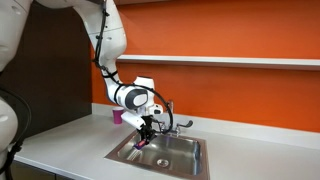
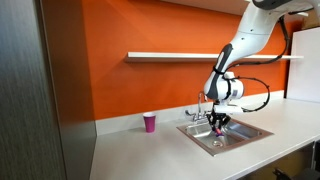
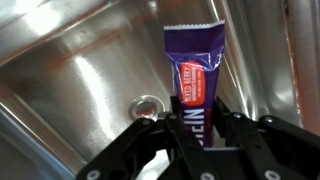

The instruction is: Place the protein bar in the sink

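My gripper is shut on the purple protein bar, which sticks out past the fingertips. Below it lies the steel sink with its drain just to the left of the bar. In both exterior views the gripper hangs over the sink, above the basin, with a bit of magenta bar at its tips. The chrome faucet stands at the sink's back rim.
A small pink cup stands on the white counter beside the sink, against the orange wall. A shelf runs above. A dark cabinet borders the counter's end.
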You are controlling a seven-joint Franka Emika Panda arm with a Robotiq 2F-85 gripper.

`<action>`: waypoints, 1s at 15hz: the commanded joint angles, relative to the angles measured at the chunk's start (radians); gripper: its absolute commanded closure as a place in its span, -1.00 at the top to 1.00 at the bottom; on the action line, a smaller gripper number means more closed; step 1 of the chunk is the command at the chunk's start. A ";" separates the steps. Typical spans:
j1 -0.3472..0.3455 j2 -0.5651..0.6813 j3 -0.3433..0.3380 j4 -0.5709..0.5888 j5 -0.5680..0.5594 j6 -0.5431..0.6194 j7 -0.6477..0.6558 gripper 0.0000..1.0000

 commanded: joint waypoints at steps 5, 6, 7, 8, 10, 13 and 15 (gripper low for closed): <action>-0.059 0.170 0.040 0.139 0.021 0.013 -0.013 -0.80; -0.064 0.187 0.045 0.152 0.023 0.014 -0.013 -0.80; -0.067 0.203 0.049 0.164 0.023 0.014 -0.013 -0.80; -0.072 0.221 0.056 0.176 0.026 0.014 -0.014 -0.80; -0.080 0.252 0.068 0.198 0.026 0.013 -0.014 -0.80; -0.087 0.291 0.080 0.221 0.022 0.011 -0.011 -0.80; -0.084 0.311 0.081 0.231 0.017 0.011 -0.008 -0.80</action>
